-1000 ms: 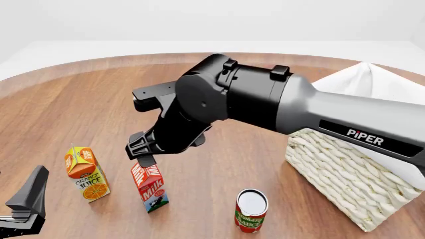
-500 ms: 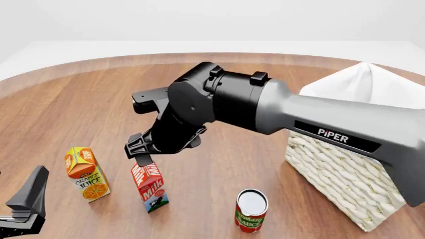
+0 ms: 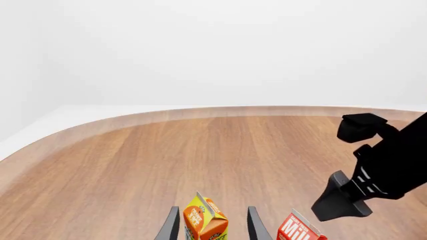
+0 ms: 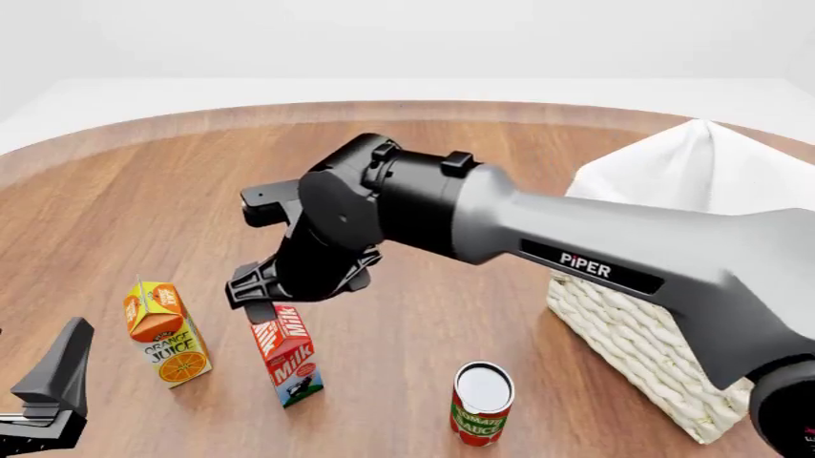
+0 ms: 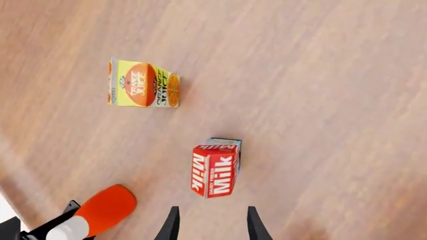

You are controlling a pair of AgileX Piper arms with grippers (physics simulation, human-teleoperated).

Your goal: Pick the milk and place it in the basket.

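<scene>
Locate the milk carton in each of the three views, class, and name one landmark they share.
Front view: milk low, left of centre, under the right hand.
Left wrist view: milk at the bottom edge.
Right wrist view: milk near centre.
Shared landmark: orange juice carton beside it.

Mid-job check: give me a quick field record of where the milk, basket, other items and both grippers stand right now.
milk: upright on the table, not gripped
right gripper: open, just above the milk's top
left gripper: low at near left, idle, holds nothing
basket: far right, white cloth lining showing
orange juice carton: upright, left of the milk
can: upright, between the milk and the basket
task status: milk not yet picked
</scene>
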